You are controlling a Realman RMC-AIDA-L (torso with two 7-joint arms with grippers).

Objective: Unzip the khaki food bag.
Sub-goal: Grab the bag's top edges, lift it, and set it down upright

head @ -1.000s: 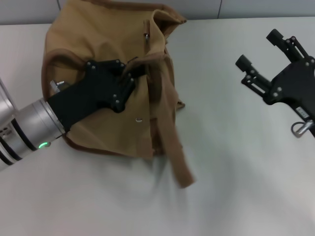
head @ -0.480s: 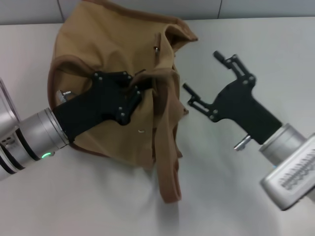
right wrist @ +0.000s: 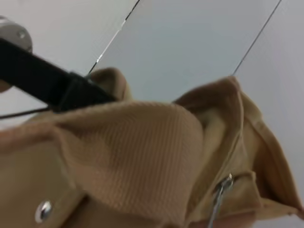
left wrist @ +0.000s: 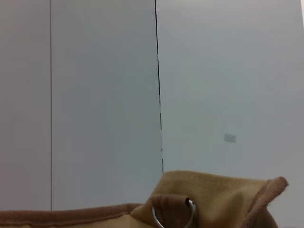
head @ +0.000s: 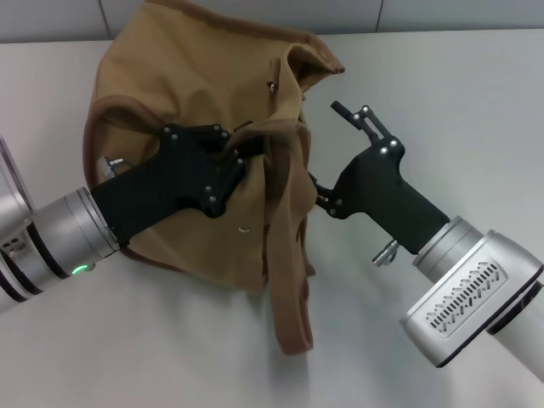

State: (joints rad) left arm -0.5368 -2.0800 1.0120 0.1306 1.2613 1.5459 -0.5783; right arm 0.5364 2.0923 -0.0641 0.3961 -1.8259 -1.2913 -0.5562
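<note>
The khaki food bag (head: 178, 76) lies slumped on the white table, one wide strap (head: 285, 280) trailing toward me. My left gripper (head: 240, 146) is shut on the other strap where it crosses the bag's middle. The small metal D-ring (head: 272, 85) hangs near the bag's upper right corner and also shows in the right wrist view (right wrist: 219, 192). My right gripper (head: 325, 144) is open just right of the bag, its lower finger close to the strap. The pocket snap (head: 245, 228) shows below the left gripper. The bag's top edge shows in the left wrist view (left wrist: 213, 194).
The white table (head: 442, 93) stretches to the right of the bag and toward me. A grey panelled wall (left wrist: 95, 95) stands behind the table. A metal ring (left wrist: 173, 216) sits on the bag's top edge.
My right arm has swung left from the table's right side until its open gripper is beside the bag. The left gripper shifted the bag slightly sideways, then held still.
</note>
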